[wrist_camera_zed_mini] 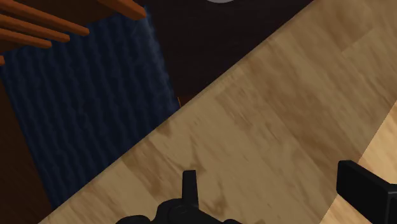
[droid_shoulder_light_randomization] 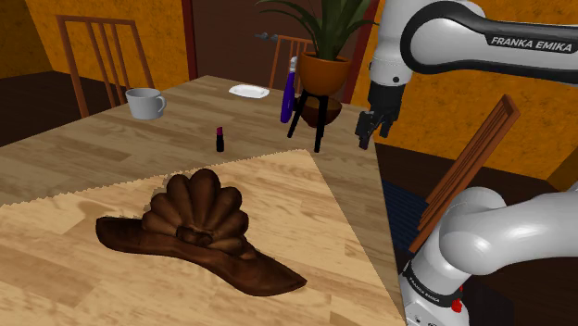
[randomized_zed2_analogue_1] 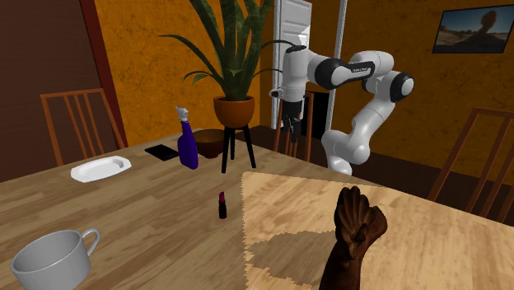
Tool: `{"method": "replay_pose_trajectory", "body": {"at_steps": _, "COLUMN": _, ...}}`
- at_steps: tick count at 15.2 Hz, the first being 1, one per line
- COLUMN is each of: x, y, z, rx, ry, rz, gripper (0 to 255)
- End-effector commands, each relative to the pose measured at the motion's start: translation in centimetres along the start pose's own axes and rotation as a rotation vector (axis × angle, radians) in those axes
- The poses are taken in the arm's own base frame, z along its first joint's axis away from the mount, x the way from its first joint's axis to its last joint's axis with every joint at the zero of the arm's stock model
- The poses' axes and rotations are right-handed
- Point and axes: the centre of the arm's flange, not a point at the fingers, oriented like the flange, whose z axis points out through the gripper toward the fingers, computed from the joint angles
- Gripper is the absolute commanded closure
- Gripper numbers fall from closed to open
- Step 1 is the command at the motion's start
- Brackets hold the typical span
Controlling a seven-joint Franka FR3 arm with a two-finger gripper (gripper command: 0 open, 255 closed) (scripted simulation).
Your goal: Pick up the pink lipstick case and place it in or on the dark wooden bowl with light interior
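The lipstick case point(droid_shoulder_light_randomization: 220, 139) point(randomized_zed2_analogue_1: 221, 205) is a small upright tube, dark with a pink band, standing on the wooden table point(droid_shoulder_light_randomization: 93, 162) just off the pale cloth's far edge. The dark bowl point(droid_shoulder_light_randomization: 320, 111) point(randomized_zed2_analogue_1: 209, 143) sits behind the plant stand at the table's far side, and its interior is hidden. My gripper point(droid_shoulder_light_randomization: 368, 131) point(randomized_zed2_analogue_1: 294, 128) point(wrist_camera_zed_mini: 273, 191) hangs in the air above the table's edge, well away from the lipstick, towards the shoulder view's right. Its fingers point(wrist_camera_zed_mini: 189, 186) stand apart with nothing between them.
A big dark carved shell-shaped piece point(droid_shoulder_light_randomization: 199, 227) point(randomized_zed2_analogue_1: 350, 239) lies on the pale cloth point(droid_shoulder_light_randomization: 306, 213). A purple spray bottle point(droid_shoulder_light_randomization: 289, 97) point(randomized_zed2_analogue_1: 187, 142), potted plant point(droid_shoulder_light_randomization: 324, 65), white plate point(droid_shoulder_light_randomization: 248, 91) and grey mug point(droid_shoulder_light_randomization: 145, 103) stand around the table. Chairs ring it; one has a blue seat.
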Motion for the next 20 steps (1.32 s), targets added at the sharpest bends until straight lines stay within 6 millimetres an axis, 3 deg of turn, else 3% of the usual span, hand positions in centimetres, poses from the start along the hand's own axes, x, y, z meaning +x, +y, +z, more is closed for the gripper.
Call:
{"method": "replay_pose_trajectory", "body": {"at_steps": 1, "x": 0.0, "y": 0.0, "z": 0.0, "rx": 0.000, "ry": 0.000, "rz": 0.000, "gripper": 0}}
{"method": "replay_pose_trajectory", "body": {"at_steps": 10, "x": 3.5, "y": -10.5, "z": 1.8, "rx": -0.002, "ry": 0.136, "rz": 0.169, "gripper": 0}}
{"method": "replay_pose_trajectory", "body": {"at_steps": 20, "x": 9.7, "y": -21.3, "z": 3.1, "rx": -0.004, "ry": 0.287, "rz": 0.356, "gripper": 0}}
